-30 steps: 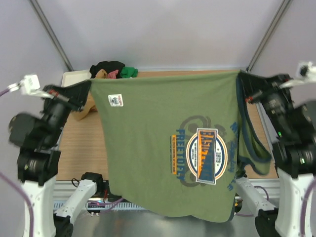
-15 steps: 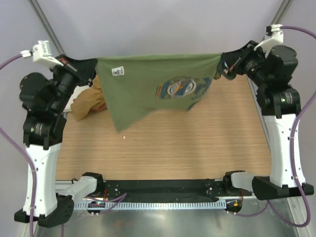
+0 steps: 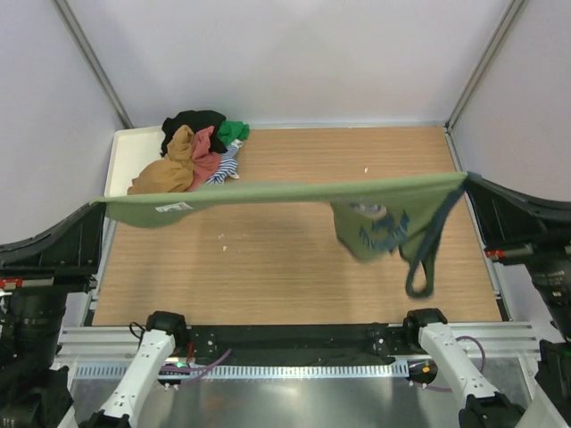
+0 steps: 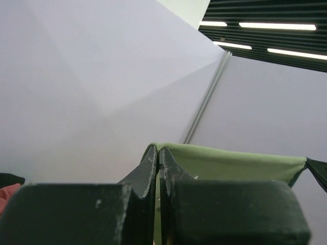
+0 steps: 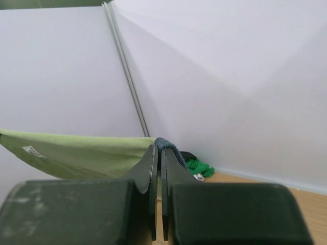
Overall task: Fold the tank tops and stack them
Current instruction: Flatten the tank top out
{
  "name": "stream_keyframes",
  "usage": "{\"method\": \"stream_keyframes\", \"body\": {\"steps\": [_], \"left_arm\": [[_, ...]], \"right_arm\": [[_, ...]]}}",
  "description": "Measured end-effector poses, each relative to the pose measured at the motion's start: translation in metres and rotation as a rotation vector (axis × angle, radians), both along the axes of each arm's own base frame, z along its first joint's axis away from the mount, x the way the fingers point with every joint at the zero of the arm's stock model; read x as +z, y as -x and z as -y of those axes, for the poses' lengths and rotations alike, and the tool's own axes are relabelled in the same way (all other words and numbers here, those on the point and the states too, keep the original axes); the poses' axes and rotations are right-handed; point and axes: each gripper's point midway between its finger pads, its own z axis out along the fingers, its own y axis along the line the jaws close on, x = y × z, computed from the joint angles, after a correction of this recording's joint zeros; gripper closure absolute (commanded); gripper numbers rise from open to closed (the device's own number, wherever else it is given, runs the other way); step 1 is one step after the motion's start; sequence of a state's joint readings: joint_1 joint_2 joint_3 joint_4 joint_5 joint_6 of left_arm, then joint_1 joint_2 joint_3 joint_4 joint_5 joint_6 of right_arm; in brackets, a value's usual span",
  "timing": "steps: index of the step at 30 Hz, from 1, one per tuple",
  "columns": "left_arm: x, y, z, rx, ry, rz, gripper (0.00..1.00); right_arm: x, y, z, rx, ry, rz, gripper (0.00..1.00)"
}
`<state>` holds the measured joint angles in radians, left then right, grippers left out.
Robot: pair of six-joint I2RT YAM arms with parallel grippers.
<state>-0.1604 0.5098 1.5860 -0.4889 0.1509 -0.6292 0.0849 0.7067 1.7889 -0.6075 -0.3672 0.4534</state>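
Note:
The olive green tank top (image 3: 285, 192) with navy trim is stretched taut across the table between both grippers, held in the air. Its printed chest part (image 3: 375, 227) and a navy strap (image 3: 424, 263) hang down at the right. My left gripper (image 3: 100, 203) is shut on its left end, seen in the left wrist view (image 4: 159, 151). My right gripper (image 3: 466, 178) is shut on the navy-trimmed right end, seen in the right wrist view (image 5: 159, 149). A pile of other tank tops (image 3: 192, 152), mustard brown, red, black, green and striped, lies at the back left.
A cream tray (image 3: 125, 147) lies at the back left under part of the pile. The wooden table top (image 3: 285, 276) runs below the stretched cloth. Grey walls and frame posts (image 3: 89, 62) enclose the cell. The green top of the pile shows in the right wrist view (image 5: 200, 167).
Both arms have swung up and toward the near edge, carrying the olive top from the back to a taut line over the table's middle. The cloth now hangs edge-on.

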Motion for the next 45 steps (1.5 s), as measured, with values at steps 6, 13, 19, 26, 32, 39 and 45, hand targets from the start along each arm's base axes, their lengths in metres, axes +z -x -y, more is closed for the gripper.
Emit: {"method": "stream_keyframes", "body": {"steps": [6, 13, 19, 26, 32, 39, 45], "left_arm": [[0.016, -0.012, 0.002, -0.004, 0.004, -0.024, 1.0], [-0.044, -0.153, 0.025, -0.007, -0.036, -0.321, 1.0], [-0.234, -0.265, 0.048, -0.03, -0.063, -0.756, 1.0], [-0.412, -0.304, 0.053, 0.007, -0.071, -1.082, 1.0], [-0.451, -0.387, 0.065, 0.027, -0.061, -1.108, 1.0], [-0.443, -0.496, 0.081, 0.039, -0.046, -1.022, 0.57], [-0.423, -0.514, 0.073, 0.072, -0.034, -1.011, 0.18]], "right_arm": [[0.006, 0.008, 0.003, -0.012, -0.001, -0.008, 0.99], [-0.065, -0.133, 0.006, -0.101, -0.018, -0.347, 0.99], [-0.281, -0.234, 0.008, -0.187, -0.034, -0.861, 0.99], [-0.419, -0.27, 0.013, -0.267, -0.057, -1.11, 0.99], [-0.468, -0.351, 0.014, -0.294, -0.082, -1.162, 0.99], [-0.469, -0.469, 0.02, -0.29, -0.142, -1.107, 0.28], [-0.445, -0.48, 0.033, -0.323, -0.132, -1.073, 0.27]]}}
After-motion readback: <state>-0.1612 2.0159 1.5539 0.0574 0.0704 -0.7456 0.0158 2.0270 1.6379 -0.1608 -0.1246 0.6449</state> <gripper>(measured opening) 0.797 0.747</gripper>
